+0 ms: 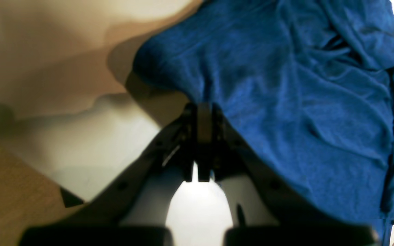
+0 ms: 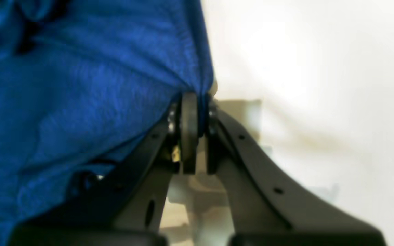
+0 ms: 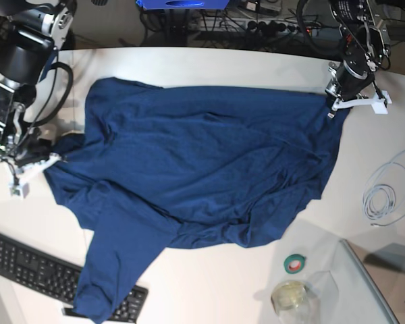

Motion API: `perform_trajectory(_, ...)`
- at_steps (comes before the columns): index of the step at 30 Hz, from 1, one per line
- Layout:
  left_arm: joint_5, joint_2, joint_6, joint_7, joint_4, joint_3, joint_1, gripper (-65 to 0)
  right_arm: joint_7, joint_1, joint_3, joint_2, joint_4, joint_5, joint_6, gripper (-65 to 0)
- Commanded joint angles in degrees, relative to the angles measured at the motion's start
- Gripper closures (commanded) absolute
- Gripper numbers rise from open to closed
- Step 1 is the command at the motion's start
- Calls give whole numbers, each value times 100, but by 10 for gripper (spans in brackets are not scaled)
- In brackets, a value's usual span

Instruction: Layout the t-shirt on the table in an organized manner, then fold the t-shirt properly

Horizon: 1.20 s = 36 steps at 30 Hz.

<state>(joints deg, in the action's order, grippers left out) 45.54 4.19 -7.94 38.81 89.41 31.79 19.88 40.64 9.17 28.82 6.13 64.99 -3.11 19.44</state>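
The left gripper (image 1: 204, 109) is squeezed tight on a pinch of the t-shirt (image 3: 196, 169). In the base view this gripper (image 3: 334, 104) sits near the far right edge of the table (image 3: 209, 64), and the cloth is pulled up a little there. The right gripper (image 2: 197, 99) is squeezed tight too, with a fold of blue cloth caught between its pads. It (image 3: 54, 158) is close to the left edge of the table.

The t-shirt (image 1: 286, 102) is dark blue and soft. It lies spread across the middle of the white table, from one gripper to the other, with lots of wrinkles. One part of it, maybe a sleeve, hangs toward the near left corner and lies over the end of a black keyboard (image 3: 34, 270).

The table is smooth and white with a round far edge. Near its right edge lies a loop of thin white cable (image 3: 385, 192). Toward the near right corner there is a roll of green tape (image 3: 295, 263). Just beside it stands a clear cup (image 3: 291, 295) with something pale yellow in it; it is too blurry to say what. A sheet of see-through plastic or glass (image 3: 364, 283) covers that corner.

Behind the table it is dark, with wires and a power strip (image 3: 250, 25) on the floor, and a blue thing (image 3: 182, 4) at the top.
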Motion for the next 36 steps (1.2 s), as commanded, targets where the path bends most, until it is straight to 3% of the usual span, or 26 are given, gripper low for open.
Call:
perform_trajectory(1,66,96,34,-87,110,25,-5,0,-77,134,-20,139,90,-36,29,-8)
perform_trajectory(8,75,78,34,-70,110,-19,-49,0,-60,160,-381,587,72,-27,29,-29)
perform_trajectory(10,83,69,34,-70,119,-19,-58,0,-16,134,-935,754,90,-27,38,-102)
perform_trajectory(13,92,61,34,-61,409,-19,-58,0,213,116,-1840,1018,187,-27,38,-264)
perform_trajectory(16,101,34,8,-61,884,-27,-23,0,309,-271,-1559,939,1022,-53,38,-357)
perform_trajectory(20,101,-10,-1,-61,1314,-221,-58,0,265,-1308,-1049,235,3220,-53,153,-359)
perform_trajectory(23,101,-10,-1,-61,1367,-511,-225,0,274,-2126,-1321,-81,4310,-53,698,-357)
perform_trajectory(26,101,-54,-10,-52,1385,-775,-348,0,257,-2847,-1699,-143,4776,-45,1313,-356)
perform_trajectory(29,110,-142,-36,-52,1517,-1091,-542,0,2,-3471,-2077,-143,4793,-45,1682,-354)
perform_trajectory(33,110,-317,-151,-52,1640,-1337,-788,0,-684,-4253,-2429,-125,4784,-45,1770,-354)
perform_trajectory(36,110,-397,-151,-52,1622,-1531,-981,0,-772,-4464,-2807,-99,4652,-27,1753,-354)
